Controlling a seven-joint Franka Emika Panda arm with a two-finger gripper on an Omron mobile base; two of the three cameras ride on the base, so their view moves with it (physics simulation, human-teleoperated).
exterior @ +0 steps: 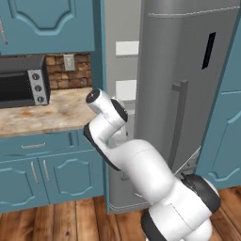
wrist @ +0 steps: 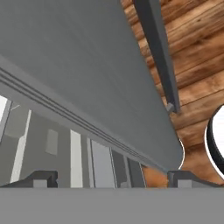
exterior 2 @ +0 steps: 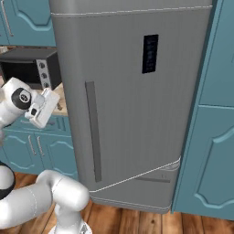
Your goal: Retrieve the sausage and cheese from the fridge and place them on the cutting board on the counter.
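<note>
The grey fridge (exterior: 188, 70) (exterior 2: 132, 91) stands with its door ajar at the left edge, and white shelves (exterior: 127, 48) show in the gap. Its long bar handle (exterior: 179, 122) (exterior 2: 93, 132) (wrist: 159, 48) runs down the door (wrist: 87, 65). My gripper (wrist: 113, 180) is open, fingertips wide apart with nothing between them, at the door's open edge and looking into the fridge interior (wrist: 76, 153). My white hand (exterior 2: 43, 109) sits just left of the door. The sausage, the cheese, the cutting board and its counter are out of view.
A black toaster oven (exterior: 23, 84) (exterior 2: 34, 66) sits on a beige counter (exterior: 47, 115) over teal cabinets left of the fridge. A tall teal cabinet (exterior: 226, 127) (exterior 2: 210, 137) flanks the fridge's right side. Wooden floor (exterior: 70, 221) lies below.
</note>
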